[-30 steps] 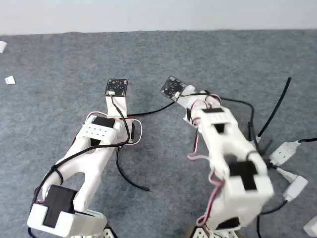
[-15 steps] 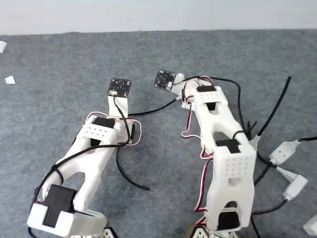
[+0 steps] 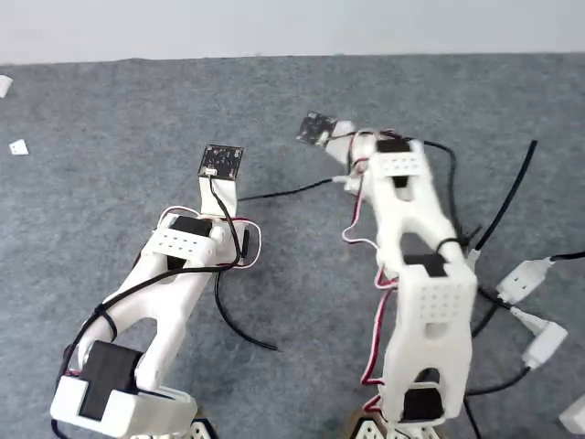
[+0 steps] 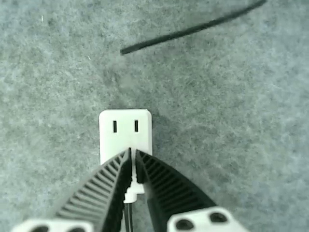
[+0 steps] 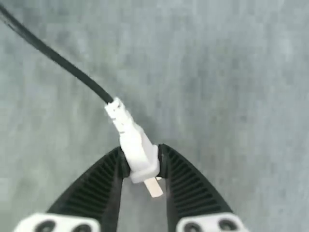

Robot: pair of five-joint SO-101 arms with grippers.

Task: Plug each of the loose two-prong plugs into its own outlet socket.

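In the high view, the right arm (image 3: 411, 229) is stretched out long, and its tip is still just above the middle of the table. The left arm (image 3: 174, 274) has not moved at all and sits at 7 o'clock. A black cable (image 3: 288, 189) runs between the two arm tips. I think the plug is being carried but is not near its socket yet, so no plug is in. In the left wrist view, the left gripper (image 4: 131, 153) has its fingers closed on the back end of a white outlet socket (image 4: 125, 130), which lies flat on the mat with its two slots showing. In the right wrist view, the right gripper (image 5: 140, 157) squeezes a white two-prong plug (image 5: 136, 150), held up off the mat. The table has a fuzzy grey mat (image 3: 110, 101) on it. More white connectors (image 3: 526, 281) lie at 4 o'clock, small white bits (image 3: 18, 146) lie at 10 o'clock, and a pale wall (image 3: 274, 27) runs along 12 o'clock.
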